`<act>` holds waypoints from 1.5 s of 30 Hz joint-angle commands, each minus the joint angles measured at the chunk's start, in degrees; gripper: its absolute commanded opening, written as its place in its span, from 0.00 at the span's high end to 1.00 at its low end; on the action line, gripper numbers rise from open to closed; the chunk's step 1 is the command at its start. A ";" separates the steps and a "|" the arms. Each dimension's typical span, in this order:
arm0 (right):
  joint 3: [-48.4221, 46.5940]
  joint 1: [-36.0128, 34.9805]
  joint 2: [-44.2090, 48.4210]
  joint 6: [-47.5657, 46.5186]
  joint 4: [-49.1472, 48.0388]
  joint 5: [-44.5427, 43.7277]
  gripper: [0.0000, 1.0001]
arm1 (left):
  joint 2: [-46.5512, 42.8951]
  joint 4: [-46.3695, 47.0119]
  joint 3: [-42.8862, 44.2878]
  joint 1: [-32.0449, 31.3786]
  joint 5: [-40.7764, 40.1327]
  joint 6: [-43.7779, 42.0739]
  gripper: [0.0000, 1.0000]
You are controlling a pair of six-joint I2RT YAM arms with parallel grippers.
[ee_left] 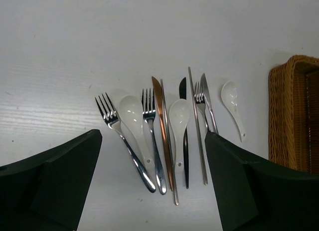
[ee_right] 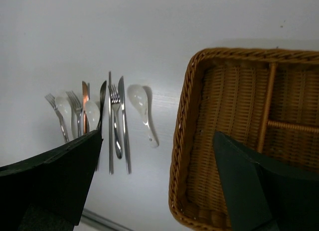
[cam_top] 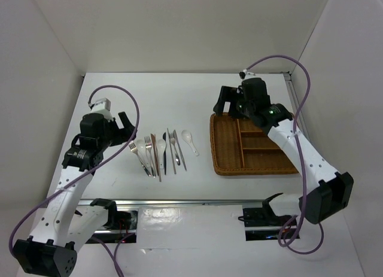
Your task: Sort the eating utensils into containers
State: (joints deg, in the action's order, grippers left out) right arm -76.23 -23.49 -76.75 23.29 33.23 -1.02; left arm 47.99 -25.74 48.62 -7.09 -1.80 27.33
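The table (cam_top: 119,91) is white and carries everything. The tray (cam_top: 226,152) lies under and just ahead of the right gripper (cam_top: 228,101). In the top view that arm covers the tray's far corner and part of its right side. The right wrist view shows the weave and the dividers (ee_right: 267,104), though the right finger (ee_right: 259,186) hides part of the tray floor. The left wrist view cuts the tray (ee_left: 279,116) off at the right edge.

Both grippers are spread wide and hold nothing.

The utensils (cam_top: 158,151) lie in a row on the table, outside the tray, just ahead of the left gripper (ee_left: 153,136) and well to the left of the right one. Its wrist view tells them apart: a fork (ee_left: 110,120), a white spoon (ee_left: 132,114), a second fork (ee_left: 149,111), a copper knife (ee_left: 160,121), another white spoon (ee_left: 179,116) over a black piece (ee_left: 183,89), a thin stick (ee_left: 197,121), a third fork (ee_left: 199,99) and a silver knife (ee_left: 208,106). A lone white spoon (ee_left: 233,104) lies nearest the tray. From the right wrist, the left finger (ee_right: 55,176) hides the handles of the leftmost pieces.
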 commanded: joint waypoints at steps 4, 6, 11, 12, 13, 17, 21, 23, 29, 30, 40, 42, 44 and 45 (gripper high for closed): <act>10.65 -0.42 11.79 2.20 -6.68 6.46 0.00 | 0.44 -6.60 0.69 -0.11 1.80 -0.79 0.00; 12.33 -0.42 12.50 2.73 -6.69 6.47 0.00 | -1.13 -7.13 -1.33 -0.11 3.29 -0.27 0.00; 12.33 -0.42 11.02 2.73 -5.55 5.94 0.00 | 0.87 -9.06 -0.55 -0.11 -0.47 5.70 0.00; 12.33 -0.42 10.49 3.25 -5.55 5.94 0.00 | 3.06 -9.68 -0.02 -0.11 -1.53 6.41 0.05; 12.33 -0.42 10.48 3.25 -5.55 5.94 0.00 | 4.03 -9.68 -0.02 -0.11 -1.54 8.16 0.06; 12.33 -0.42 9.96 3.25 -8.44 7.95 0.00 | 7.29 -7.85 -3.70 -0.11 -2.59 12.74 0.12; 12.33 -0.42 7.77 2.65 -8.98 7.96 0.00 | 8.70 -6.08 -7.22 -0.11 -5.05 16.17 0.15; 11.63 -0.42 6.71 2.12 -8.98 7.96 0.00 | 8.70 -5.47 -7.75 -0.64 -6.19 16.70 0.20; 10.48 -0.42 2.84 1.58 -9.58 8.49 0.00 | 11.94 -4.85 -9.33 -0.64 -9.27 19.33 0.25; 10.48 -0.42 2.83 1.58 -9.59 9.01 0.00 | 12.56 -4.85 -9.33 -0.64 -9.27 19.34 0.27; 9.34 -0.42 -0.86 1.06 -10.82 9.01 0.00 | 21.09 -4.32 -7.05 -2.31 -12.79 19.87 0.31; 9.34 -0.42 -1.47 0.53 -10.82 9.01 0.00 | 22.93 -3.10 -6.44 -2.31 -12.79 19.87 0.32; 8.81 -0.42 -2.61 -0.08 -10.30 8.49 0.00 | 25.91 -3.09 -5.74 -3.36 -13.57 20.47 0.32; 8.20 -0.42 -3.14 -0.09 -10.29 8.49 0.00 | 26.62 -3.09 -5.12 -3.37 -13.58 20.48 0.32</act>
State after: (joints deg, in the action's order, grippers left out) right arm -64.73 -23.49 -78.96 24.69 25.69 7.79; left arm 72.49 -30.46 40.36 -9.87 -13.65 46.50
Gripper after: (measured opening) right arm 0.999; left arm 0.676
